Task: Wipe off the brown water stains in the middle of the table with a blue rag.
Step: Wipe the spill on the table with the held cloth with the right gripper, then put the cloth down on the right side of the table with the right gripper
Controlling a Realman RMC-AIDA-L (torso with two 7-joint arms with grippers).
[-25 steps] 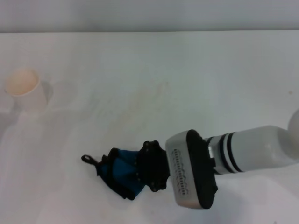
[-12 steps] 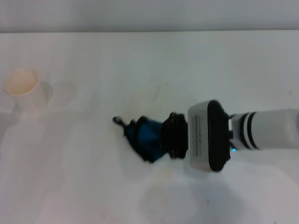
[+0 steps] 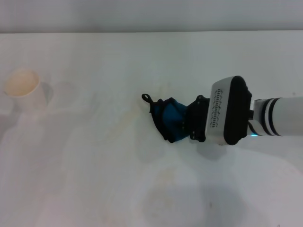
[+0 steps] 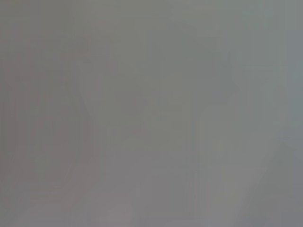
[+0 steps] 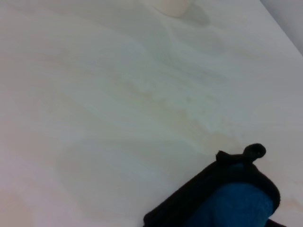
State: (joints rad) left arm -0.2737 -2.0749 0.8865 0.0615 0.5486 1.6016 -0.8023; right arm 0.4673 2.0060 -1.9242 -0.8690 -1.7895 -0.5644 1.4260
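In the middle of the table point(image 3: 94, 56), the right gripper point(image 3: 191, 125) holds the rag point(image 3: 169, 120) tight. It has slid the rag up and away from the near edge, across the faint stains point(image 3: 128, 120). The wiping looks well along.

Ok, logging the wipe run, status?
Right end effector shut on blue rag, pressed on table mid-stain. Faint brown water stains remain. Left arm out of view. Paper cup far left, clear.
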